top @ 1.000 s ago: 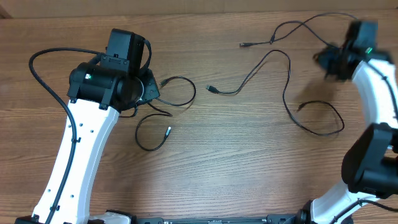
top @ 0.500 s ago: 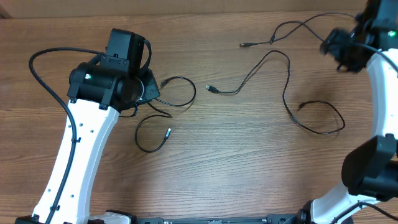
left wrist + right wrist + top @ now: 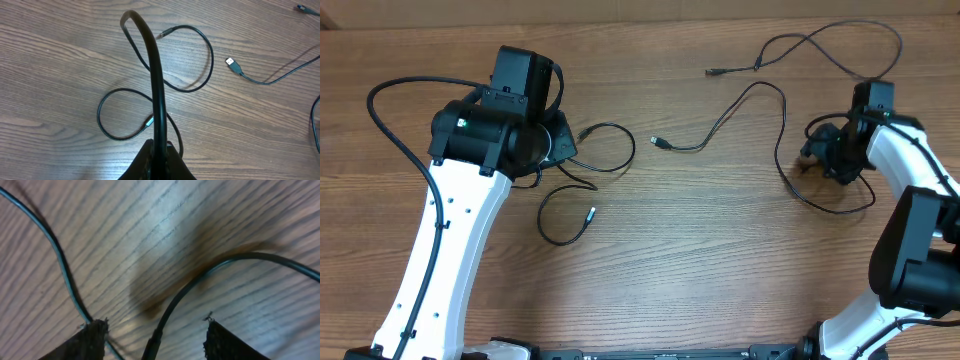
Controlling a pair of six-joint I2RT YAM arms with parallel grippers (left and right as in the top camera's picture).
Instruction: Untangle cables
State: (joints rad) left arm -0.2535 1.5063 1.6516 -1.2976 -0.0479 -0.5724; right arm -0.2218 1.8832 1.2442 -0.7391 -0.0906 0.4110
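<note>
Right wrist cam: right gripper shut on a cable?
No, the right gripper is open, its fingers spread with gaps either side of the cable between them.

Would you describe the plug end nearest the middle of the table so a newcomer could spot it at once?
On the brown wooden table, look near its middle. Just right of the looped thin black cable by the white left arm lies a small silver-tipped black plug. Unlike the similar plug nearer the far edge, it lies close to that loop, its thin cord trailing right.
</note>
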